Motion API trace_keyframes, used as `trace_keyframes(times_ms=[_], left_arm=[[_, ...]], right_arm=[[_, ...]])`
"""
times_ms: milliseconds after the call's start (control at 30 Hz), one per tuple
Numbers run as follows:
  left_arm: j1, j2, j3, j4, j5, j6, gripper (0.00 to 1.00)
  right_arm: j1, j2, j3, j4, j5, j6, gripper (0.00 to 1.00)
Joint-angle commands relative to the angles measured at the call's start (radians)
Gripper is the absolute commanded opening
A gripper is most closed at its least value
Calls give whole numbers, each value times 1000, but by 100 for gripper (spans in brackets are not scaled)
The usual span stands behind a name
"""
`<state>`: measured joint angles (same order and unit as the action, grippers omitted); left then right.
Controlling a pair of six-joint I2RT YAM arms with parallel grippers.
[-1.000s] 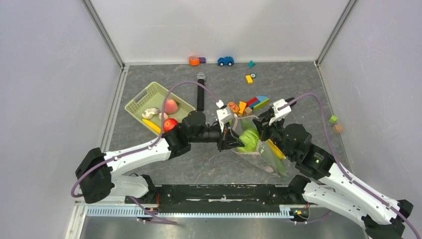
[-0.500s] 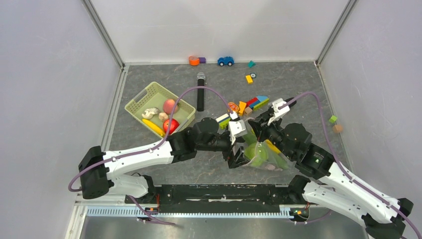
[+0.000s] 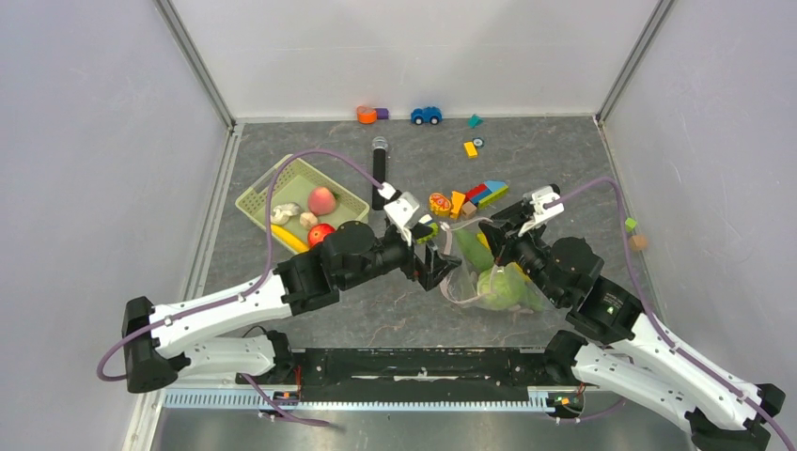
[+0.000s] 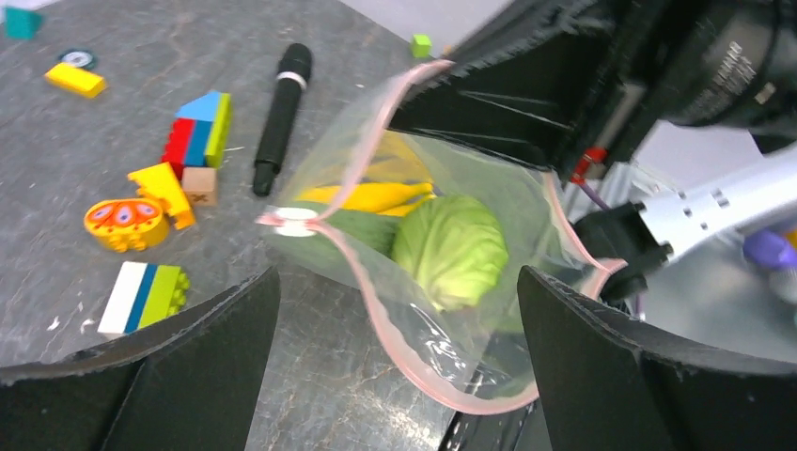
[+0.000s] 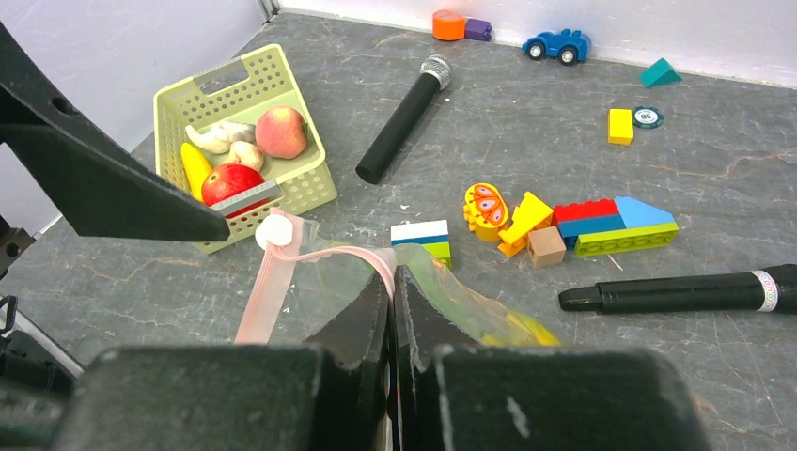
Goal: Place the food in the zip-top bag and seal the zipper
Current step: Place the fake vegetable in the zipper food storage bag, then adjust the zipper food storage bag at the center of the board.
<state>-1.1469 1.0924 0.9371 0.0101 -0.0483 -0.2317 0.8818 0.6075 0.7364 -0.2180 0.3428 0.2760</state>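
Note:
The zip-top bag (image 3: 489, 282) lies open in the middle, with a green cabbage (image 4: 451, 249) and a yellow banana (image 4: 376, 197) inside. Its pink zipper (image 4: 376, 301) curves around the mouth. My right gripper (image 5: 392, 282) is shut on the zipper rim and holds the mouth up; from above it (image 3: 493, 242) sits at the bag's far edge. My left gripper (image 4: 395, 376) is open and empty, just left of the bag's mouth (image 3: 434, 268). More food stays in the pale green basket (image 5: 188, 94): a peach (image 5: 281, 132), a red tomato (image 5: 230, 180) and a banana (image 5: 195, 167).
A black microphone (image 3: 379, 174) lies behind the left wrist. Coloured blocks (image 3: 475, 197) sit just beyond the bag, and another black microphone (image 5: 677, 291) lies to the right. A toy car (image 3: 426, 115) and small pieces line the back wall.
My left gripper opened and rose a little. The right gripper kept its hold on the rim.

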Motion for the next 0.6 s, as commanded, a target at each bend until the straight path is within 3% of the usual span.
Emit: trace_keyframes(times_ms=[0,133,233,267,300,333,433,567], left_arm=[[-4,15,-27,-39,-195,-179,100],[-4,80,-31,11,-118,-253,100],[-4,140,18,-45,-29,-258,100],[-4,151,24,-49,-1,-259,95],[-4,159,27,-50,24,-253,86],[-4,164,29,-53,25,-247,68],[-5,154,57,-117,-89,-243,4],[-5,87,83,-160,-238,-208,2]], right_arm=[[2,-13,12,77,7,-1,7],[2,-12,19,93,7,3,7],[2,-6,27,97,17,2,7],[2,-4,28,97,24,0,8],[2,-3,29,95,32,-1,9],[2,-2,28,91,41,-2,11],[2,5,48,26,63,-24,16],[2,53,144,-217,91,-49,28]])
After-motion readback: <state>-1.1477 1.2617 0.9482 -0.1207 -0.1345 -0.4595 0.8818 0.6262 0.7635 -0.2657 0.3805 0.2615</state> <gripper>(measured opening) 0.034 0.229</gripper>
